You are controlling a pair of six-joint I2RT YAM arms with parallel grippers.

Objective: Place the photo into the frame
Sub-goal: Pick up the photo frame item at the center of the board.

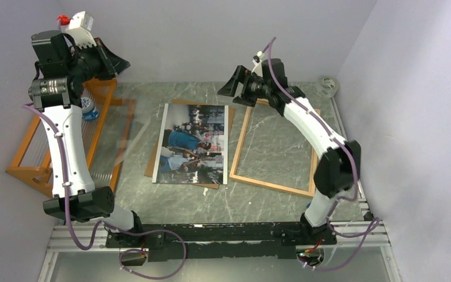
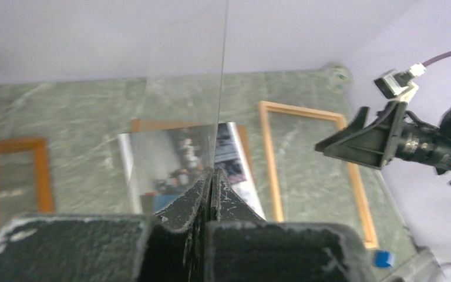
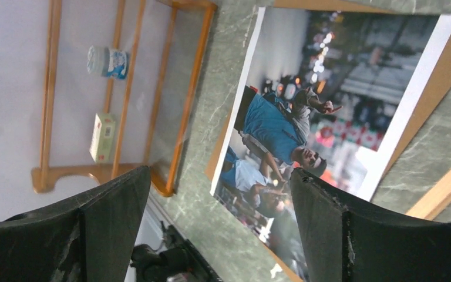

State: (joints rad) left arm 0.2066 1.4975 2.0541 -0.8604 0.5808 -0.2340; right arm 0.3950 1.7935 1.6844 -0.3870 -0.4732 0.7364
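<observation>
Top view: the photo (image 1: pixel 194 144) lies flat on a brown backing board (image 1: pixel 151 167) mid-table, with the frame (image 1: pixel 239 144) just to its right, nothing inside it. My left gripper (image 1: pixel 122 63) is raised high.

Left wrist: my left gripper (image 2: pixel 211 182) is pinched tight on the edge of a clear pane (image 2: pixel 220 88).

Right wrist: my right gripper (image 3: pixel 220 176) is spread wide and holds nothing, with the photo (image 3: pixel 329 88) below it. The print looks light, limp and slick. I judge it best pinched gently by the white border.
</observation>
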